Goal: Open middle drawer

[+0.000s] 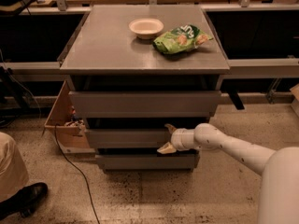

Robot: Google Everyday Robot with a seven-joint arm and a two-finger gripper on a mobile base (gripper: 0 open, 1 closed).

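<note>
The middle drawer [126,138] is the mid-sized plain grey front of the cabinet, between the taller, wider top front [145,104] and the narrowest bottom front [145,161]. A dark gap shows above it. My gripper [167,138] is at the right end of this front, on a white arm coming in from the lower right. It is open, with one finger at the front's upper edge and the other at its lower edge. I cannot tell whether the fingers touch the front.
A white bowl [146,27] and a green chip bag [181,38] lie on the cabinet top [107,45]. A cardboard box [63,120] stands at the cabinet's left, with a black cable [74,167] across the floor. A person's shoe [23,197] is at the lower left.
</note>
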